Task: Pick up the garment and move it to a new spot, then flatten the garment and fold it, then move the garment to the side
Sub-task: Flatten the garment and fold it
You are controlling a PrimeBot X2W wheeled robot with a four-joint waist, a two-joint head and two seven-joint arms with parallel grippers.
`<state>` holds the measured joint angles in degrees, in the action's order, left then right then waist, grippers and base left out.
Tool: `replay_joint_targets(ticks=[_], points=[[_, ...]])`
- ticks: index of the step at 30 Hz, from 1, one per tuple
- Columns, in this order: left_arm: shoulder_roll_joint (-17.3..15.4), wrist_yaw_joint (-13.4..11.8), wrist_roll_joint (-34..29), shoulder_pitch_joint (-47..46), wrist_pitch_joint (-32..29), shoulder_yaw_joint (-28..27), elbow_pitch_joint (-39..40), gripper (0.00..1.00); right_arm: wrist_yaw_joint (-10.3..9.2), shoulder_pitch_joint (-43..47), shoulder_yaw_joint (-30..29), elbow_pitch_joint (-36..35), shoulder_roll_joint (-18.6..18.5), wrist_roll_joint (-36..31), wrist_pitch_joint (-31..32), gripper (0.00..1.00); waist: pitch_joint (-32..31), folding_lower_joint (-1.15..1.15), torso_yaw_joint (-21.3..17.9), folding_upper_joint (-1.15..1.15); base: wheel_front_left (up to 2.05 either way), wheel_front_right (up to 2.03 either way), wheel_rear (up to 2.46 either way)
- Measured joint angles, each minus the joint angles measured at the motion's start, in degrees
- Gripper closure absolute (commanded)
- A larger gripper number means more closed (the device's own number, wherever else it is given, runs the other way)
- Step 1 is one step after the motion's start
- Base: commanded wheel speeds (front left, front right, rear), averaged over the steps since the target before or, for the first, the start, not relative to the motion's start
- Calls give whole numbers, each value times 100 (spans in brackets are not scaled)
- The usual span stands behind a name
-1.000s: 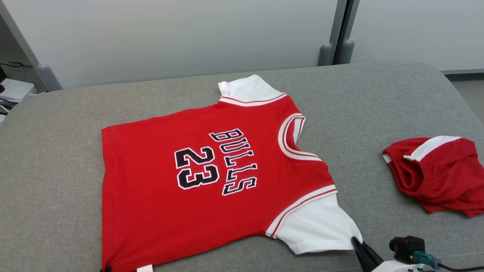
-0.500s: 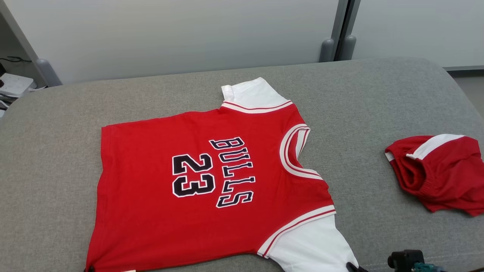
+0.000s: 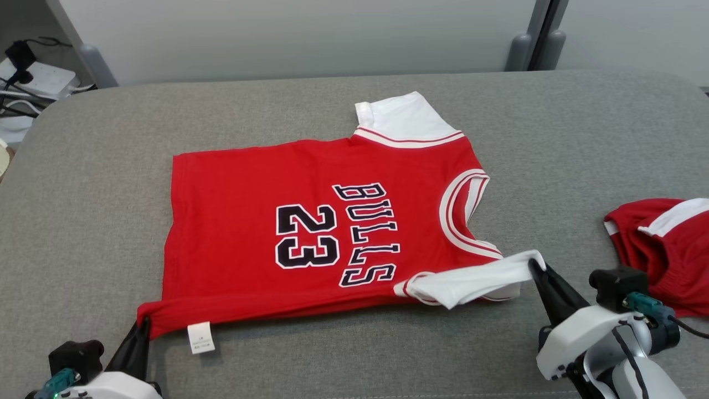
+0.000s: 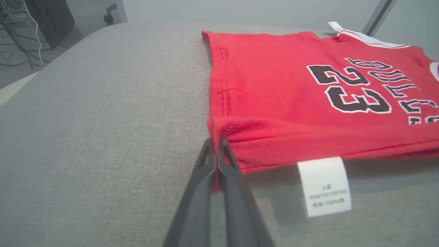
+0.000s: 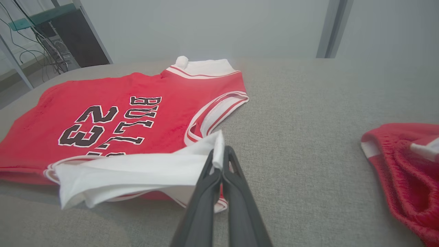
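The garment (image 3: pixel 266 188) is a red jersey with white sleeves and black "BULLS 23" lettering, spread on the grey cushioned surface. Its near edge is lifted and rolled toward the far side. My left gripper (image 3: pixel 145 323) is shut on the near hem corner (image 4: pixel 219 132), beside a white care label (image 4: pixel 324 185). My right gripper (image 3: pixel 536 266) is shut on the tip of the near white sleeve (image 5: pixel 137 175), which is pulled up off the surface and stretched across the jersey's near side. The far sleeve (image 3: pixel 404 116) lies flat.
A second crumpled red and white piece of clothing (image 3: pixel 664 249) lies at the right edge of the grey surface (image 3: pixel 83 221). A pale wall with upright posts (image 3: pixel 534 41) stands behind. Cables and equipment (image 3: pixel 27 77) sit at the far left.
Both grippers have lifted the jersey's near edge and carried it toward the far side, folding the near sleeve and hem over. The head camera has also shifted.
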<state>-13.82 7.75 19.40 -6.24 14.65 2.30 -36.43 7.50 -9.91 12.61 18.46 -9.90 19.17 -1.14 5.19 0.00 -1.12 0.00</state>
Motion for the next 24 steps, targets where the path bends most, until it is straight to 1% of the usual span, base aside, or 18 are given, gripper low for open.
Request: replay_joint_targets(ticks=[3, 4, 9, 14, 20, 24], points=[[-64, 0, 191, -186, 0, 244, 19, 100, 0, -300, -274, 218, 250, -404, -49, 100, 145, 0, 102, 0, 0, 0, 0], [-64, 0, 191, -186, 0, 244, 19, 100, 0, -300, -274, 218, 250, -404, -49, 100, 145, 0, 102, 0, 0, 0, 0], [-212, 0, 516, -557, 0, 723, -20, 100, 0, -814, -709, 608, 556, -1089, -146, 100, 422, 0, 231, 0, 0, 0, 0], [-364, 0, 854, -940, 0, 1099, -20, 100, 0, -1299, -904, 936, 679, -1515, -346, 100, 717, 0, 295, 0, 0, 0, 0], [-561, 0, 1199, -1391, 0, 1473, 0, 100, 0, -1775, -895, 1287, 679, -1452, -687, 100, 1076, 0, 284, 0, 0, 0, 0], [-692, 0, 1302, -1658, 0, 1656, 62, 100, 0, -2081, -862, 1514, 676, -1405, -927, 100, 1296, 0, 243, 0, 0, 0, 0]])
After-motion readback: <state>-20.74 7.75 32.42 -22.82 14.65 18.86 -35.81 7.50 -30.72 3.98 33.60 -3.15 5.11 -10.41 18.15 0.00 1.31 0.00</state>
